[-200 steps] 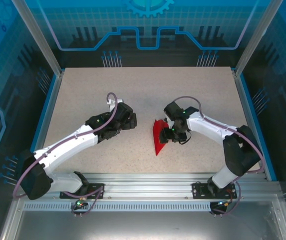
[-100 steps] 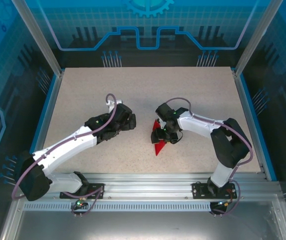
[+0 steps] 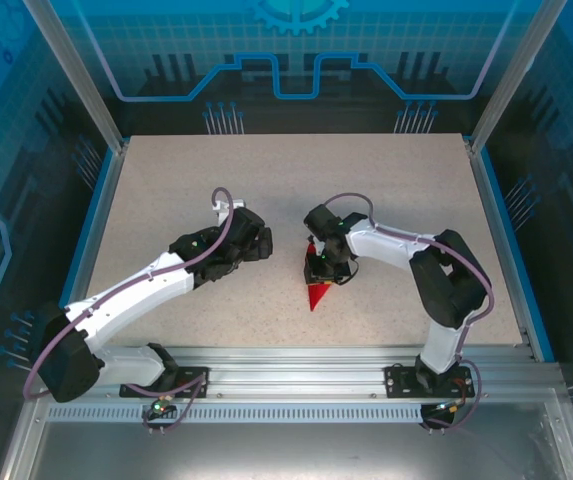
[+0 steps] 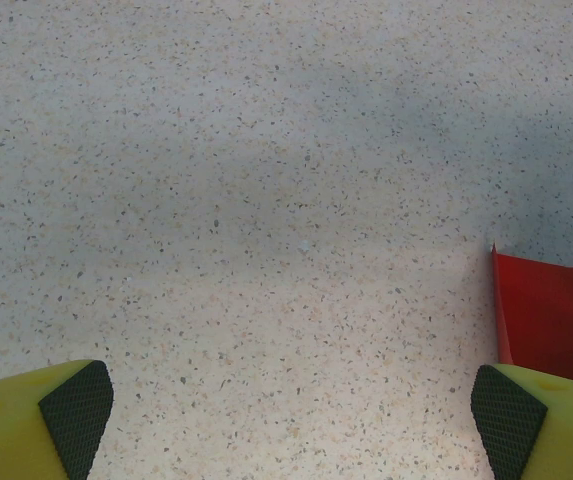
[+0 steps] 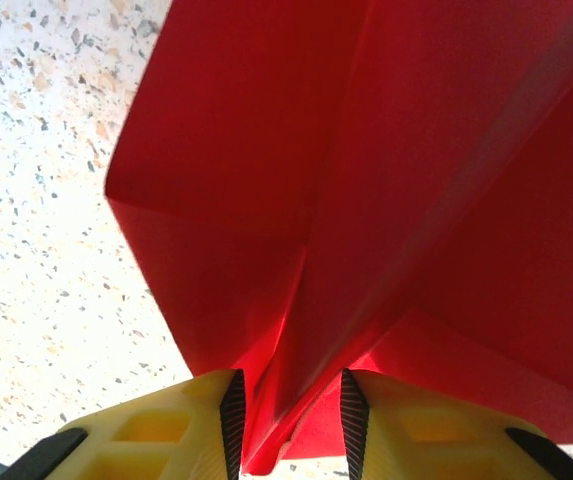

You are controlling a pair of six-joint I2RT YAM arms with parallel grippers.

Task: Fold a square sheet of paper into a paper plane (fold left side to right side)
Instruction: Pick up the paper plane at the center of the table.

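The red paper (image 3: 316, 296) lies near the table's middle as a creased pointed shape, its tip toward the near edge. My right gripper (image 3: 324, 268) sits over its upper part. In the right wrist view the folded layers (image 5: 366, 180) rise into a ridge that runs down between the two narrowly spaced pads of the right gripper (image 5: 291, 410), part open around it. My left gripper (image 3: 263, 243) hovers to the left of the paper, apart from it. It stands open (image 4: 291, 415) over bare table, with a corner of the red paper (image 4: 546, 315) beside its right finger.
The speckled beige tabletop (image 3: 186, 180) is bounded by blue side rails and a metal rail along the near edge. The right arm's elbow (image 3: 451, 280) bends out over the right half of the table.
The right gripper has moved left across the paper, and the visible red shape has narrowed from a wide wedge to a slim point. The left arm has hardly moved.
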